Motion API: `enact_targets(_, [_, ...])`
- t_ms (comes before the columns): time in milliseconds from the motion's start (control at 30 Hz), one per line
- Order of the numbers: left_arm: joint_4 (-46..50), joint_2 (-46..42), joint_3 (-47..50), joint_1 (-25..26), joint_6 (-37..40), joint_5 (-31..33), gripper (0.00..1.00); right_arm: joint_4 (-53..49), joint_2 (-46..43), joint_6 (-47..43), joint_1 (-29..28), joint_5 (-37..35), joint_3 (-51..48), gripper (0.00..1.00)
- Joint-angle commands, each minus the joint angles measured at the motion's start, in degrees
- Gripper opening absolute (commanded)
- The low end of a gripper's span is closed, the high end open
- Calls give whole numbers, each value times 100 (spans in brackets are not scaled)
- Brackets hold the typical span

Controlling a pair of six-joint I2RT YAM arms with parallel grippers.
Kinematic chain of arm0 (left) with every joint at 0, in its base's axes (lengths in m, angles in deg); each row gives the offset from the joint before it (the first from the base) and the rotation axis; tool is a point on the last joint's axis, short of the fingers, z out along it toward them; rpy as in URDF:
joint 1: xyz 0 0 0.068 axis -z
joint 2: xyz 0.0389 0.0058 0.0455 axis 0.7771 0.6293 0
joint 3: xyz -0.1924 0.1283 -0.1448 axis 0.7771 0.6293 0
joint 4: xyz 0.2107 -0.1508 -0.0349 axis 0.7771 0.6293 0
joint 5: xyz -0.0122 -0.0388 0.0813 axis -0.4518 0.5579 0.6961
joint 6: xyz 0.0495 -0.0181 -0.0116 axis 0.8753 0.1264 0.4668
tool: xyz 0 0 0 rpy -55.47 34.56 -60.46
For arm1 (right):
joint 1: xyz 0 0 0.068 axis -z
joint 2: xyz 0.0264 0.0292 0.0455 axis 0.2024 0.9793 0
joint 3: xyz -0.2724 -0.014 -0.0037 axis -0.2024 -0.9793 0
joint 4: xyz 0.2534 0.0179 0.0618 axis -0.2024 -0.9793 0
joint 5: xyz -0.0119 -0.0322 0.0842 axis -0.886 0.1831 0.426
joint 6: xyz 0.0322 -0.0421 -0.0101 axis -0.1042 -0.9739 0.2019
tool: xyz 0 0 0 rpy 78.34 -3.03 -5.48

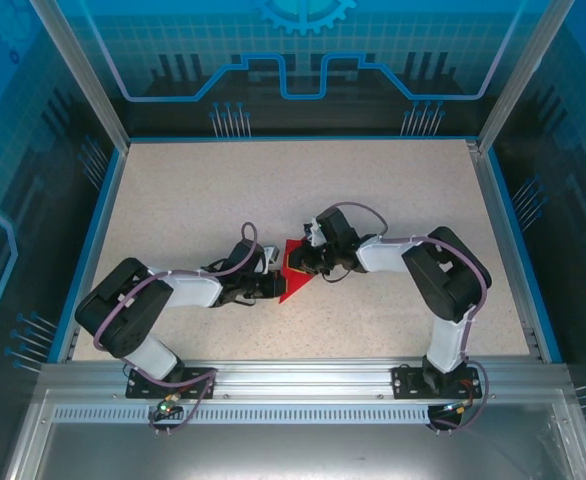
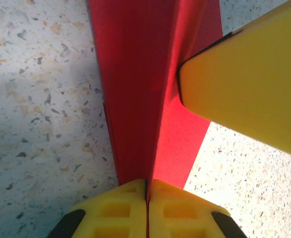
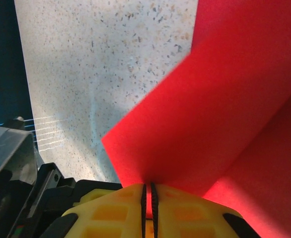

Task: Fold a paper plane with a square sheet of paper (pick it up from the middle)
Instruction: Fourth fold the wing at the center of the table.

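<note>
Red paper [image 2: 130, 74] (creased), pinched by left pincer [image 2: 147, 184], right pincer [image 3: 147, 188]

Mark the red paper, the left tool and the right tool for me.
red paper [image 1: 295, 284]: top view, on its bare lower part between the arms.
left tool [image 2: 147, 187]: left wrist view, seam between its closed fingertips.
right tool [image 3: 147, 191]: right wrist view, narrow slit between its fingertips, where the paper enters.

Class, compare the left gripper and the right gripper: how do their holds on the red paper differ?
The left gripper pinches a narrow folded ridge of the red paper; the right gripper pinches a broad raised flap. In the top view the left gripper reaches in from the paper's left, the right gripper from its right. Both are shut on the paper.
</note>
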Motion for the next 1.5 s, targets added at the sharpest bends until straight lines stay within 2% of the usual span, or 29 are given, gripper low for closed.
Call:
enact_targets(0, [126,56,141,-65,-2,-109,8,37,129,55,41,-98,157,14])
enact_targets(267, [125,114,61,-77,89,-303,4,187,-92,143,61,-138,-51,13])
enact_targets(467, [-144,271,66,-306,59,-858,2,327,-472,109,54,1,-240,15])
enact_targets(700, [-236,496,-32,-472,68,-1342,2,541,-374,186,28,238,-262,15])
enact_targets(1167, [-257,739,-31,-472,72,-1428,4,565,220,308,83,174,88,16])
enact_targets(1467, [-159,639,-70,-472,69,-1513,13,214,400,256,121,-44,155,15])
